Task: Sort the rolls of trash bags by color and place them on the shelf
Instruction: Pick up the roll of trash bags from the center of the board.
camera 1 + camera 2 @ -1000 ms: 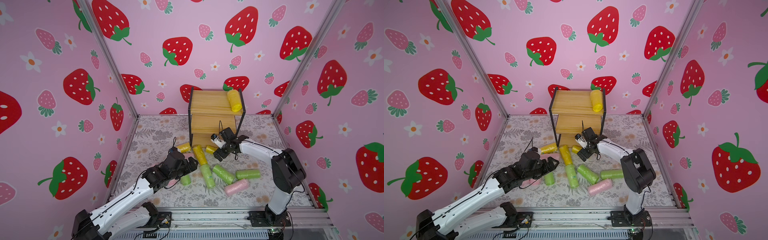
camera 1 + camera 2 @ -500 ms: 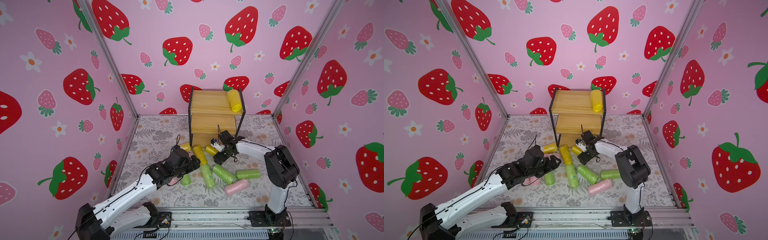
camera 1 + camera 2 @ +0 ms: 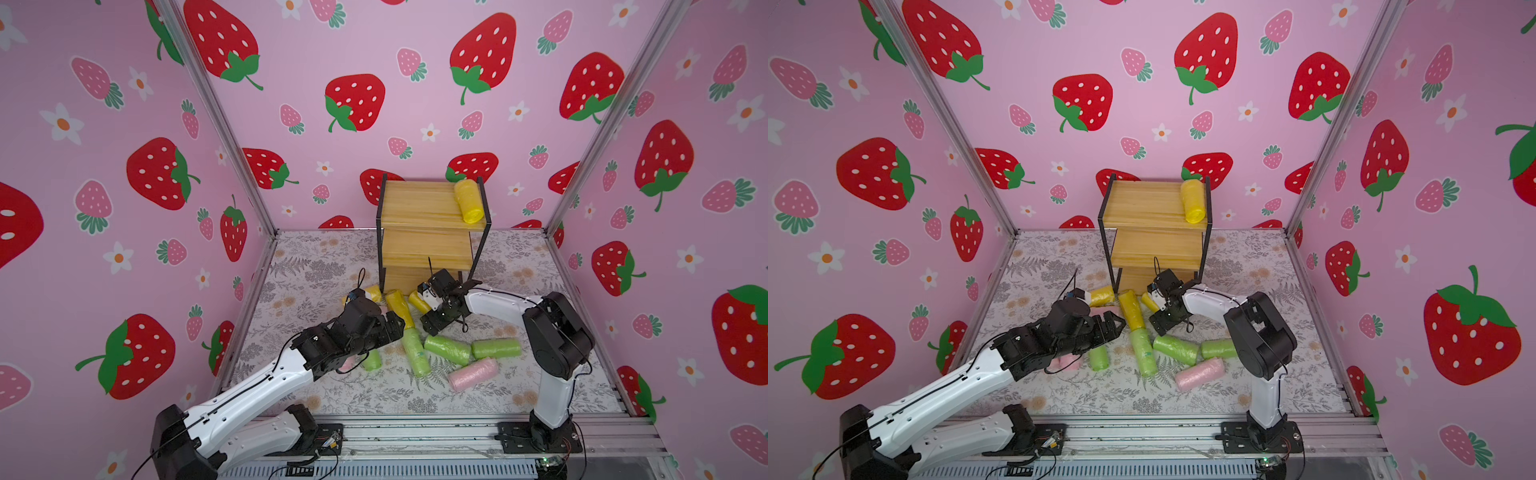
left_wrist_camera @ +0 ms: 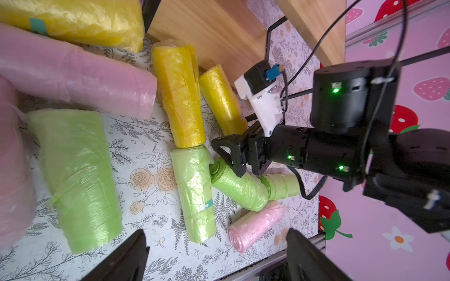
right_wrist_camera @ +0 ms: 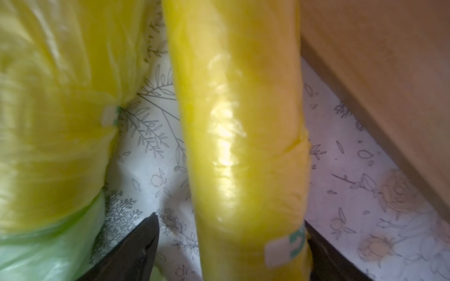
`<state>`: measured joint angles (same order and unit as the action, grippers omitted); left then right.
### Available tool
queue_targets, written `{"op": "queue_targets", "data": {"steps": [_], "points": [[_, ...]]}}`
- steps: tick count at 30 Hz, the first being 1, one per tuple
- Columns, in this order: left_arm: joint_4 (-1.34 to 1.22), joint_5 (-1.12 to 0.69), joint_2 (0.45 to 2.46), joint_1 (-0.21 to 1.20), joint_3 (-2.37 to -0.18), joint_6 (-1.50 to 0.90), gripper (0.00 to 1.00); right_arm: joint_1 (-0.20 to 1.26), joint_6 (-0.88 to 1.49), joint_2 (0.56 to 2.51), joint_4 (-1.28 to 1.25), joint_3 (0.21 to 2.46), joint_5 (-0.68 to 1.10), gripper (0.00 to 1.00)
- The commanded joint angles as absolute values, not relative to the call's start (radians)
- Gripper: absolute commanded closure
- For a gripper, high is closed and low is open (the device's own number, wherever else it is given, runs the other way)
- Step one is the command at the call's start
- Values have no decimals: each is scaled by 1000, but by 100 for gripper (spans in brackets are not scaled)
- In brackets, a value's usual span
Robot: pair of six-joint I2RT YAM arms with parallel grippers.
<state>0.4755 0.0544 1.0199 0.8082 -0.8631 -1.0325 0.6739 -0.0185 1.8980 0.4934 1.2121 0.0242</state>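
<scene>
Currently, on the floral worktop (image 3: pixel 316 266), left to right:

Left hand (image 3: pixel 1115 326): fingers spread wide with nothing between them. It is held over the left part of the heap, tips pointing toward the long yellow roll (image 3: pixel 397 305). No roll touches it.

Rear pink roll (image 3: pixel 1065 361): lying flat, half hidden under the left wrist.

Short green roll (image 3: pixel 371 359): flat, just beside the rear pink roll, partly under the same wrist.

Outer yellow roll (image 3: pixel 372 292): flat, at the left foot of the shelf (image 3: pixel 415 203), behind the left hand.

Long yellow roll: flat, end to end with the middle green roll (image 3: pixel 415 351). Both lie between the two hands.

Small yellow roll (image 5: pixel 238 121): flat, in front of the shelf's lowest board, its near end between the right hand's fingers.

Right hand (image 5: pixel 230 219): released, straddling the small yellow roll. One finger (image 5: pixel 136 243) stands clear of the film. The other appears to touch it, though blur leaves that unsure.

Slanted green roll (image 3: pixel 446 350): flat, near the right hand on its front side.

Top yellow roll (image 3: pixel 468 200): lying on the shelf's top board at its right end, well apart from both hands.

Front pink roll (image 3: pixel 473 372): flat, just in front of the slanted green roll.

Right green roll (image 3: pixel 496 348): flat, touching the slanted green roll end to end.
</scene>
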Motion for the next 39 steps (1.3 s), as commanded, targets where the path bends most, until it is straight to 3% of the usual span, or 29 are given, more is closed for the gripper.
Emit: {"op": "queue_targets", "data": {"steps": [1, 6, 15, 21, 28, 30, 39], "points": [[475, 84, 990, 814, -893, -998, 7, 688, 44, 1885, 471, 1179, 6, 16], [431, 91, 943, 817, -853, -994, 7, 704, 88, 1861, 470, 1178, -36, 36], [450, 104, 907, 817, -842, -987, 7, 710, 130, 1858, 435, 1181, -86, 40], [435, 113, 884, 816, -819, -998, 7, 715, 153, 1886, 477, 1224, -86, 72], [455, 96, 921, 818, -852, -994, 5, 717, 208, 1863, 564, 1239, -86, 100], [451, 86, 931, 818, -856, -995, 0, 719, 238, 1837, 602, 1230, -87, 100], [275, -10, 912, 818, -779, -1055, 0, 723, 382, 1458, 628, 1045, -66, 100]]}}
